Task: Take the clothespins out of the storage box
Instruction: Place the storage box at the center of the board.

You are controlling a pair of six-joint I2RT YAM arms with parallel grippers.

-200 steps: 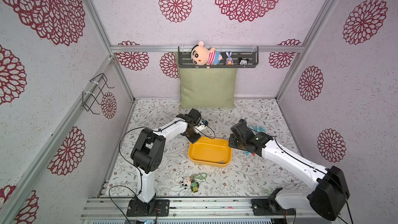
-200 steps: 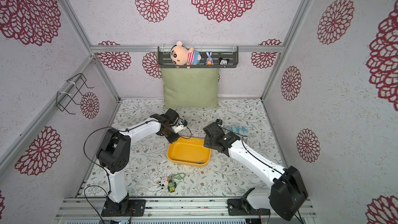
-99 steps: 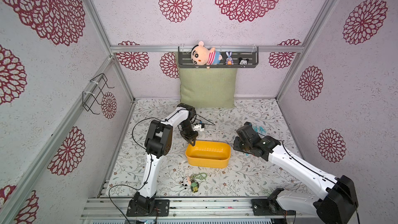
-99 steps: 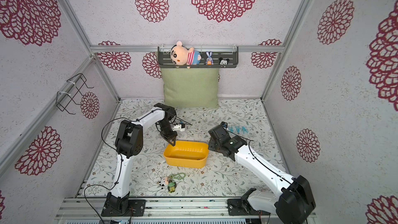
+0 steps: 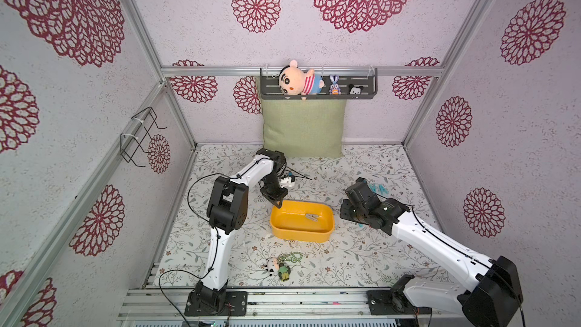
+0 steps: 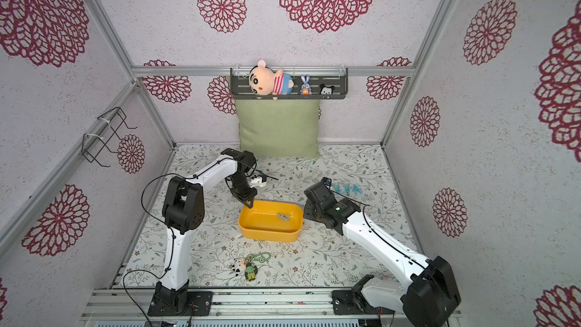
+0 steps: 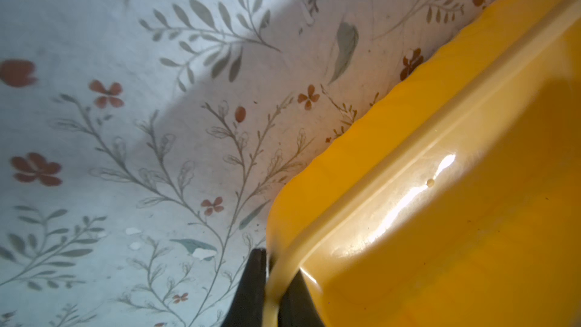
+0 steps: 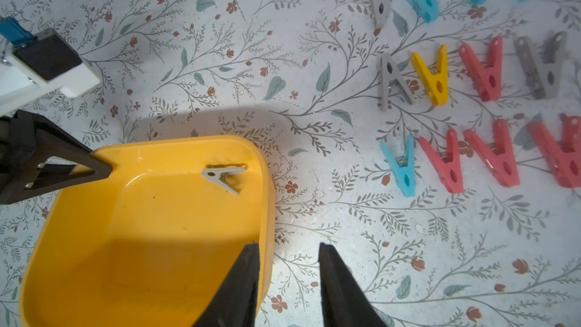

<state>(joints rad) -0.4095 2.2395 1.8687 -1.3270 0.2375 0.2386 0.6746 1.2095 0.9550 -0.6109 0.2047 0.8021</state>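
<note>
Yellow plastic fills the lower right of the left wrist view: the storage box (image 7: 440, 215) sits on the floral surface (image 8: 220, 58), and the left claw (image 7: 273, 278) is pressed together on its rim at one corner, one finger outside the wall and one inside. We read that pinch as a way of steadying the box, or tipping it slightly, so that it does not slide while the other arm reaches in.

One grey clothespin (image 8: 224, 178) lies inside, against the far wall. It is the only one we can see in the box. The other clothespins (image 8: 432, 77) lie outside in loose rows on the surface, well apart from the box and sorted roughly side by side, which suggests the emptying is nearly done.

The right claw (image 8: 288, 246) is spread and holds nothing. It hangs at the box's near edge, one finger over the wall and the other over bare surface, probably placed for a reach toward that last pin.
</note>
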